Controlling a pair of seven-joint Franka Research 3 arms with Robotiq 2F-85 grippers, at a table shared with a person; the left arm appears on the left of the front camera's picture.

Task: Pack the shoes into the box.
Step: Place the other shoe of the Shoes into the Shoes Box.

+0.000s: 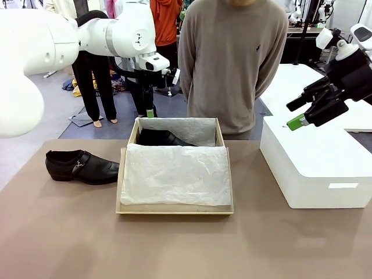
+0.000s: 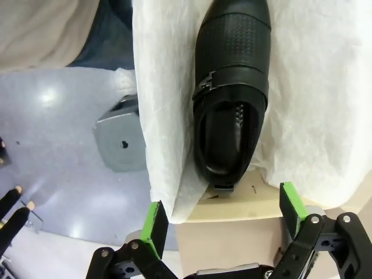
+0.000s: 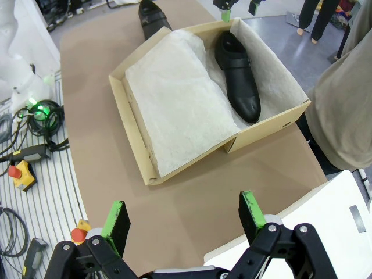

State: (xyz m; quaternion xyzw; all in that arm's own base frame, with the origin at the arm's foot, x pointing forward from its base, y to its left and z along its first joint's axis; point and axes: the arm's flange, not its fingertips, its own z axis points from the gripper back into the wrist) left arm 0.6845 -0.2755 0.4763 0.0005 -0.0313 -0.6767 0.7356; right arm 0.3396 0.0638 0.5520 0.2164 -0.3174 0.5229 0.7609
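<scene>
- One shoe [image 1: 163, 138] lies inside the box [image 1: 123, 174], along the far side nearest the person. In the left wrist view this shoe [image 2: 232, 110] rests on the tissue paper [image 2: 163, 116] with its strap and buckle facing up.
- The other shoe [image 1: 81, 167] sits on the table [image 1: 58, 232] just to the left of the box, apart from it, with its toe pointing toward the box.
- The box is open in the middle of the table. A sheet of white tissue paper [image 1: 174, 174] covers its near half.
- The left gripper [image 1: 150, 110] hangs above the far left corner of the box. Seen from its own wrist, the left gripper [image 2: 224, 209] has its fingers spread wide over the shoe's heel end and the box wall, with nothing between them.
- The right gripper [image 1: 296, 112] is raised above the white box [image 1: 314, 174] at the table's right. Its fingers [image 3: 250, 206] stand wide apart and hold nothing.
- A person [image 1: 232, 58] in a beige sweater stands right behind the box at the far edge.
</scene>
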